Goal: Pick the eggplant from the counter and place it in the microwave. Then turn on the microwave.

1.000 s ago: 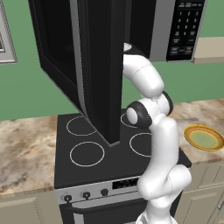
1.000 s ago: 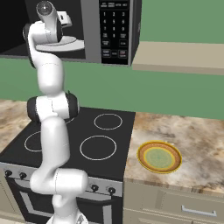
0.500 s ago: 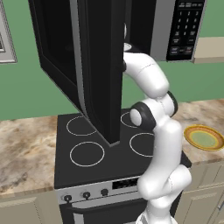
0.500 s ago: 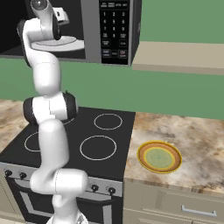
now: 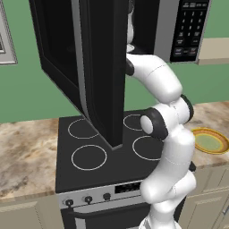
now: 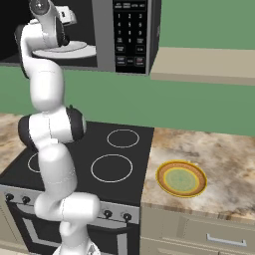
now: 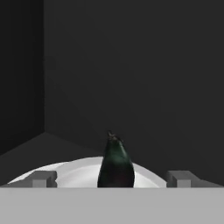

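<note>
Black glass and silver-grey trim make up the microwave (image 5: 179,31) in the upper part of the left base view, where its door (image 5: 96,67) hangs wide open and reaches down the centre of the frame. We see the white arm (image 5: 167,134) rise from the lower right and bend up behind that door into the cavity. Below lies the black stove (image 5: 103,152) with its white rings, the marbled counter (image 5: 24,156) sits at the left, and a yellow-rimmed green plate (image 5: 209,141) rests at the right edge.

From the right base view, we find the arm at the left, its wrist up in the open microwave cavity above a white turntable (image 6: 74,50) at the upper left. The keypad panel (image 6: 130,32) stands to the right of it, and the plate lies on the counter at the lower right.

Looking through the hand view, we meet the eggplant (image 7: 115,164) at the lower centre: dark green-black, glossy, tapering to a small stem tip at the top. It stands on the white turntable inside the dark cavity. The gripper (image 7: 112,178) has its two fingertips (image 7: 41,178) spread wide, one on each side of the eggplant and clear of it.
</note>
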{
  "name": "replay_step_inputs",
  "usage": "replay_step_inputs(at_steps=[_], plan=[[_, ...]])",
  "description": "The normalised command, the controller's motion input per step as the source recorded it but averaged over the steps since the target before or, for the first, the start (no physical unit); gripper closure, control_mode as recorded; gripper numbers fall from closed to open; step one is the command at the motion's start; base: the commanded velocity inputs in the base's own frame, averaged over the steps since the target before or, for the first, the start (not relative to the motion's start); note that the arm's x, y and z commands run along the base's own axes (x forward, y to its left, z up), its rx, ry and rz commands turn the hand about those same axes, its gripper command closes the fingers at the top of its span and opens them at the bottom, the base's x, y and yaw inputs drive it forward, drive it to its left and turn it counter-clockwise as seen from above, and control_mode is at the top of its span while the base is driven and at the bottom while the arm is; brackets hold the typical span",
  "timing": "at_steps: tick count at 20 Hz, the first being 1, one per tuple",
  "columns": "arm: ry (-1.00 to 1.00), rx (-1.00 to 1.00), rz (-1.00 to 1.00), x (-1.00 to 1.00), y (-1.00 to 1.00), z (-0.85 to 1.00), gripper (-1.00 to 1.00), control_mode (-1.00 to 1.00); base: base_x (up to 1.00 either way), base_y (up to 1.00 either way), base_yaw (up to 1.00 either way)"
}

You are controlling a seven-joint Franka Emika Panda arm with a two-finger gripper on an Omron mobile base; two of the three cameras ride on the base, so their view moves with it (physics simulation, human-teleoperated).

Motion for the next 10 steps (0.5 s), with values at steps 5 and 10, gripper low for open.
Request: replay_step_inputs(at_steps=[5, 10], plan=[[-0.14, 0.08, 0.00, -0.21, -0.07, -0.13, -1.00, -1.00, 0.00, 0.00, 0.00], [-0.05, 0.09, -0.03, -0.22, -0.08, -0.04, -1.00, -1.00, 0.00, 0.00, 0.00]])
